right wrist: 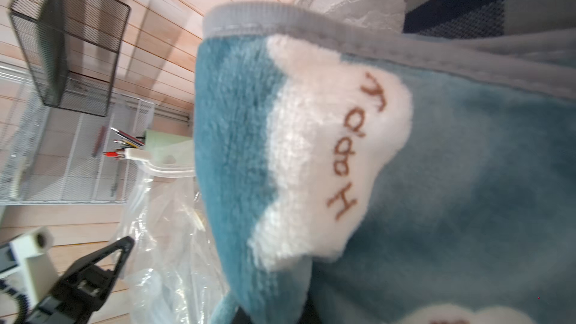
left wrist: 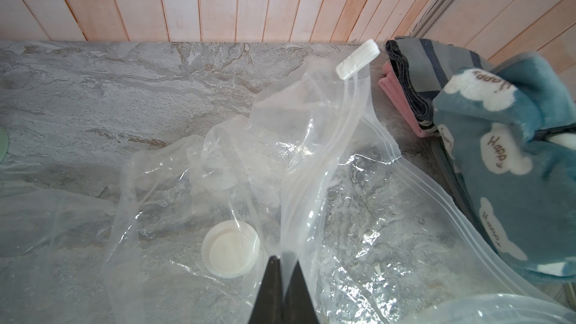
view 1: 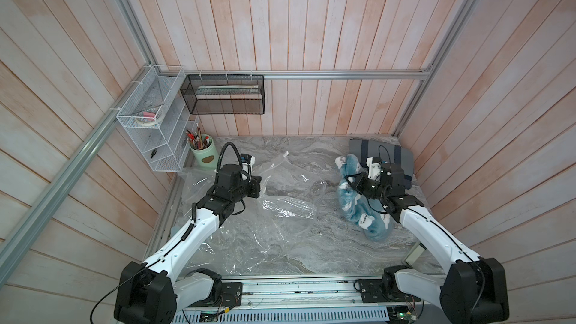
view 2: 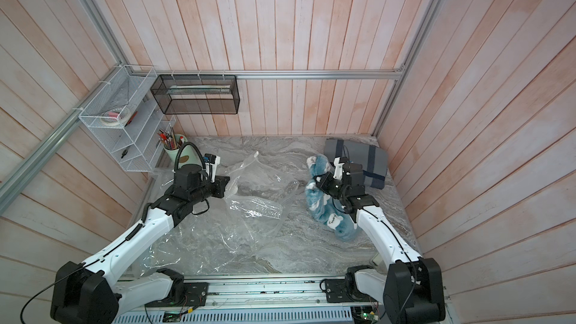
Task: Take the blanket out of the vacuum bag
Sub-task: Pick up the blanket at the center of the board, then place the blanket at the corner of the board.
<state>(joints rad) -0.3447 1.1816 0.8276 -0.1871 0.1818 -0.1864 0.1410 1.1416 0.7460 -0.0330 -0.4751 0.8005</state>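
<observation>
Left gripper (left wrist: 285,260) pinches vacuum bag (left wrist: 311,151) film: looks light, slippery. Right gripper (view 1: 348,179) clamps blanket (view 1: 350,210): soft, limp, best gripped at a fold.

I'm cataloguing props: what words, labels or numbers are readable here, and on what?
"Happy": brown letters on the white clouds of the blue blanket, in both wrist views.
Cloud lettering in both top views: too small to read.
No other text visible.

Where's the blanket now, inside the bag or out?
Out. The blanket hangs bunched from the right gripper beside the bag, no plastic over it; the bag lies crumpled and empty.
</observation>
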